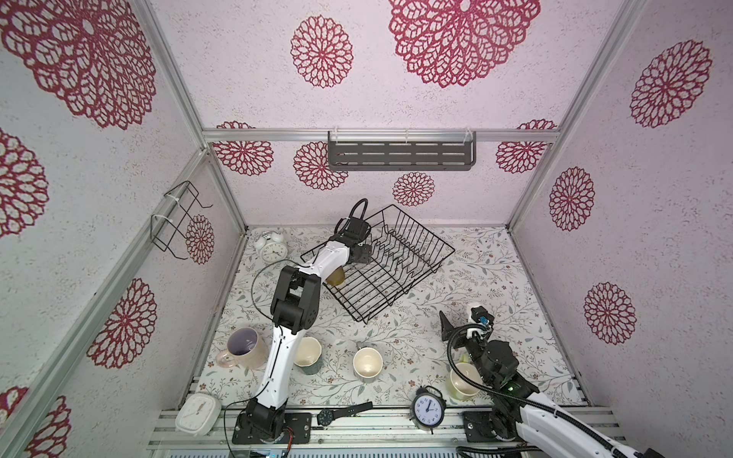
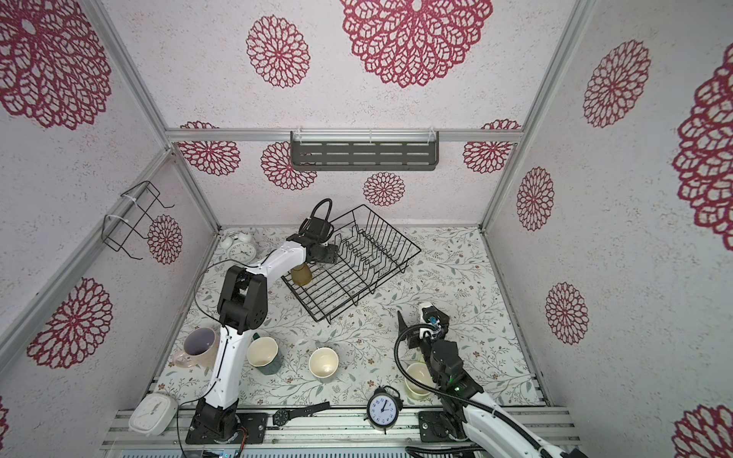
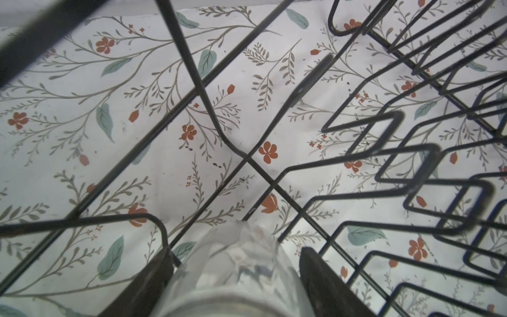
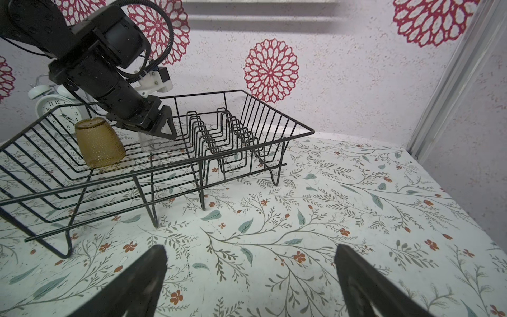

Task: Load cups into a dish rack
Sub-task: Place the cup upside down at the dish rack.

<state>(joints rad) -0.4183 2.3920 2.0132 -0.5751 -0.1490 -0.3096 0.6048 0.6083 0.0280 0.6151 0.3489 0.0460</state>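
The black wire dish rack stands slantwise at the back of the table. An amber tumbler sits upside down on its floor, also seen in the right wrist view. My left gripper reaches down into the rack beside the tumbler, shut on a clear glass held low over the rack wires. Near the front stand a pink ribbed mug, a dark teal mug and a grey mug. A yellow-green mug is partly under the right arm. My right gripper hangs open and empty over bare table.
A white alarm clock stands left of the rack. At the front edge are a black alarm clock, a square white clock and a wristwatch. A slotted shelf and a wire bracket hang on the walls.
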